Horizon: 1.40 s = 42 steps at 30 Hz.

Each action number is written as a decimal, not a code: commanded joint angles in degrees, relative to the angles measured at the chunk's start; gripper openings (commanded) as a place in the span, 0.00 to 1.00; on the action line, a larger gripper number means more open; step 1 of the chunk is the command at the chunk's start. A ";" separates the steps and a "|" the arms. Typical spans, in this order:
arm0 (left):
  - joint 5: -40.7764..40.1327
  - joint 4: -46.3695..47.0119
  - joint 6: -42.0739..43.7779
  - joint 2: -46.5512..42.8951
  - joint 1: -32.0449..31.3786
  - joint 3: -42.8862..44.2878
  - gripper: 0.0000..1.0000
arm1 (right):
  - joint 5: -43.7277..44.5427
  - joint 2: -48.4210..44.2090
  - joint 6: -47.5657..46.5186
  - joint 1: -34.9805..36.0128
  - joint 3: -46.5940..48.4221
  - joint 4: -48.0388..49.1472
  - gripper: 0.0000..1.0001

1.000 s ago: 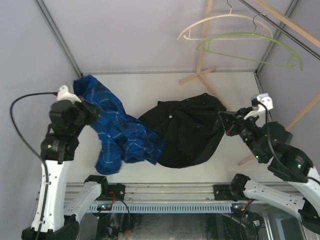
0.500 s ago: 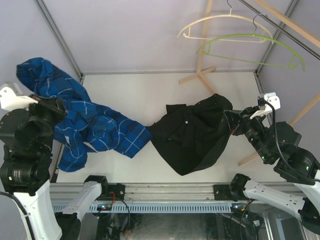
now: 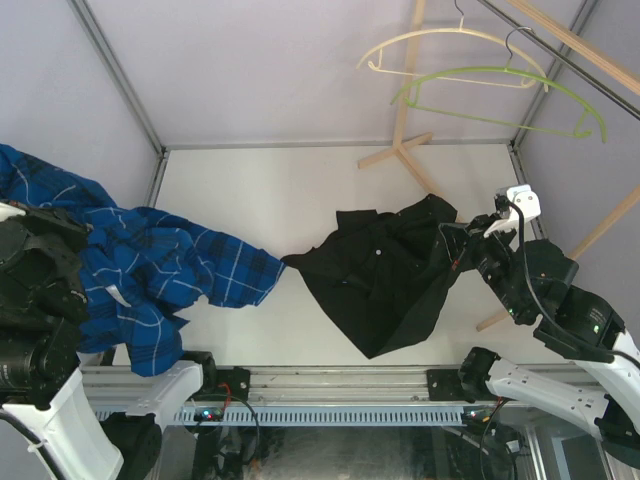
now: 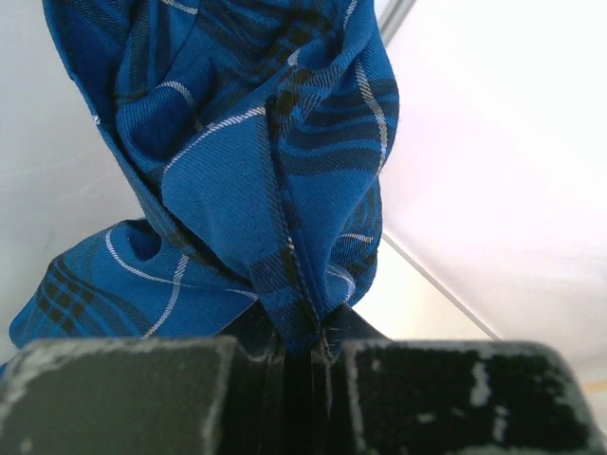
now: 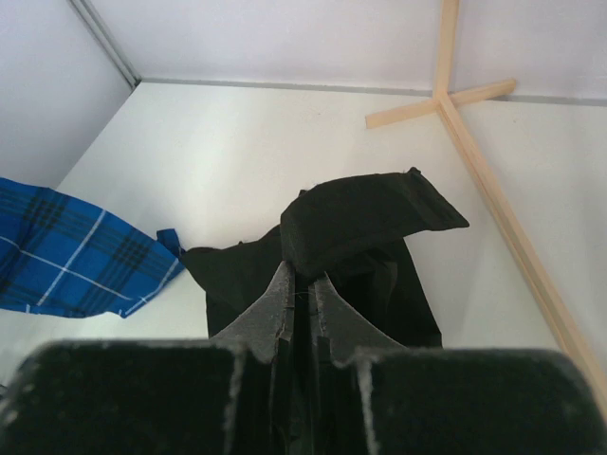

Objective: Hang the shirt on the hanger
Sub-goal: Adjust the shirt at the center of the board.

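Blue plaid shirt (image 3: 170,265), near left: bunched fold pinched in the closed left gripper (image 4: 305,355), tail trailing over the white table (image 3: 300,190). Black shirt (image 3: 385,275), centre-right on the table: raised edge clamped between the shut fingers of the right gripper (image 5: 302,294). Lime-green hanger (image 3: 500,75), far right: suspended overhead beside a cream hanger (image 3: 450,38), well apart from both garments.
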 commanded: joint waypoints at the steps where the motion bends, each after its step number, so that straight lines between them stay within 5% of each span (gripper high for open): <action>1: -5.81 0.65 1.62 2.45 1.17 5.16 0.00 | -0.11 0.14 -0.77 -0.59 -0.22 1.39 0.00; 13: -4.66 0.67 0.87 4.20 1.49 6.13 0.00 | -0.73 -0.42 -0.29 -1.17 -1.62 0.70 0.00; 25: 12.29 16.27 -10.19 -8.22 3.40 -42.27 0.00 | -4.87 -0.22 2.48 -1.23 -3.85 0.88 0.00; 30: 22.44 20.64 -16.34 -14.07 16.41 -55.71 0.00 | -5.76 -0.59 3.45 -1.29 -4.66 0.69 0.00; 37: 45.28 23.55 -18.24 -14.22 43.00 -67.03 0.00 | -7.36 0.15 4.22 -1.28 -5.19 1.05 0.00; 40: 54.44 26.41 -17.70 -10.32 48.14 -70.56 0.17 | -8.24 0.67 4.40 -1.23 -5.56 1.71 0.00; 42: 56.16 26.29 -16.22 -8.55 48.28 -70.67 0.48 | -8.54 1.13 4.56 -1.29 -5.73 1.97 0.00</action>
